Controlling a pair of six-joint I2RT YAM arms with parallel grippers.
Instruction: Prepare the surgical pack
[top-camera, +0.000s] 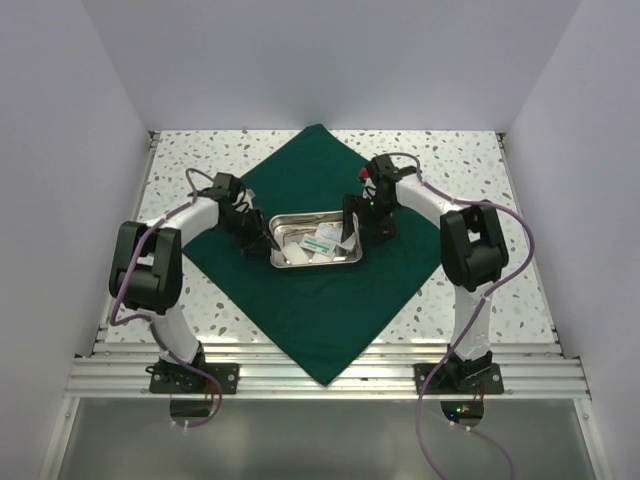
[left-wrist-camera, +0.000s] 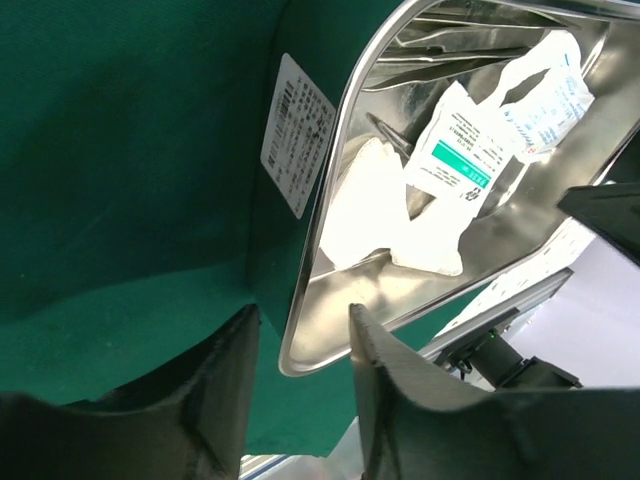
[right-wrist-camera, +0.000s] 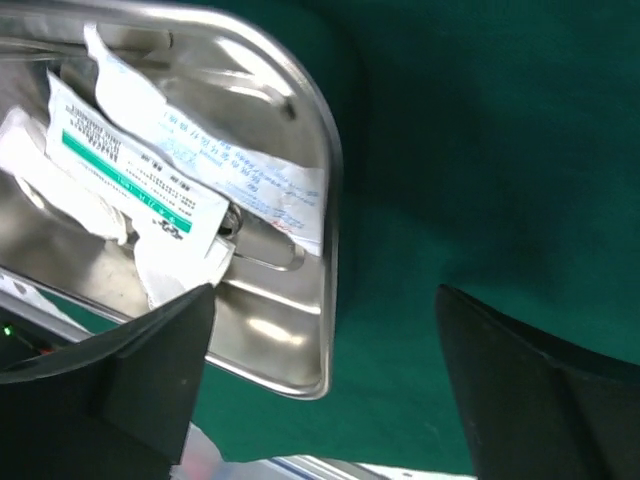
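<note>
Left tool (left-wrist-camera: 302, 322) and right tool (right-wrist-camera: 325, 300) both hang released astride opposite ends of the steel tray (top-camera: 300, 264); I judge it placed, while the surgical pack (top-camera: 320, 320) beneath it lies spread flat, folding not yet begun.

surgical pack (top-camera: 330, 310) partly hidden under steel tray (top-camera: 288, 256), packet (left-wrist-camera: 455, 165) print illegible; label (left-wrist-camera: 297, 135) text blurred

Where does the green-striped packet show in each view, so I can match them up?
Top external: the green-striped packet is at picture centre, lying in the tray.
Left wrist: upper right, inside the tray.
Right wrist: upper left, inside the tray.
Shared landmark: the tray's shiny rim, resting on the green cloth.
</note>
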